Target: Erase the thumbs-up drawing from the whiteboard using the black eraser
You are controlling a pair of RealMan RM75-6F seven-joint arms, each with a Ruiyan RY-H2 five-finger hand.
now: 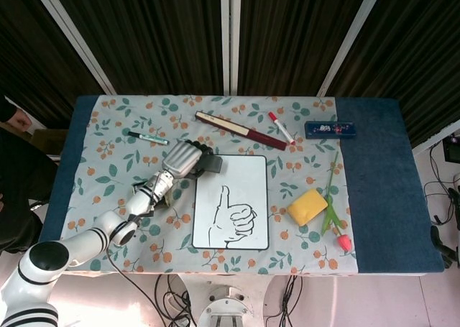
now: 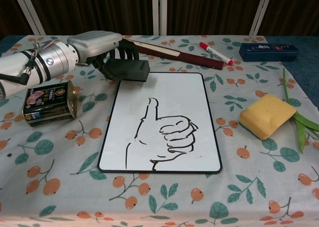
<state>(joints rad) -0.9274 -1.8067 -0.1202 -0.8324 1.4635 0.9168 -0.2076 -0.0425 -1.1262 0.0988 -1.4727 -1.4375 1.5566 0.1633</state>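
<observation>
the black eraser (image 2: pixel 127 69) sits at the top left corner of the whiteboard (image 2: pixel 164 95), just off its upper edge, and my left hand (image 2: pixel 97 46) has hold of it: in the chest view the silver back of the hand arches over the eraser's left end and the dark fingers (image 2: pixel 125 46) curl down behind and around it. i can't tell from either view whether the eraser is lifted clear or touching the cloth. in the head view the left hand (image 1: pixel 184 158) reads as a rounded fist over the eraser (image 1: pixel 210 164), with the forearm running back down and to the left across the worktop (image 1: pixel 115 136) toward the white shoulder at the bottom corner. the wrist is roughly level, palm facing down.

the thumbs-up drawing (image 2: pixel 162 137) is whole, filling the lower middle of the whiteboard. my right hand doesn't show in either camera.

just under my left forearm in the chest view stands a small tin (image 2: pixel 49 103). beyond the whiteboard lie a long dark red ruler (image 2: pixel 174 54), a red marker (image 2: pixel 216 53) and a blue pencil case (image 2: pixel 268 51); to the right rests a yellow sponge (image 2: pixel 264 115) beside a green flower stem (image 2: pixel 298 122). a green marker (image 1: pixel 147 138) lies near the far left.
</observation>
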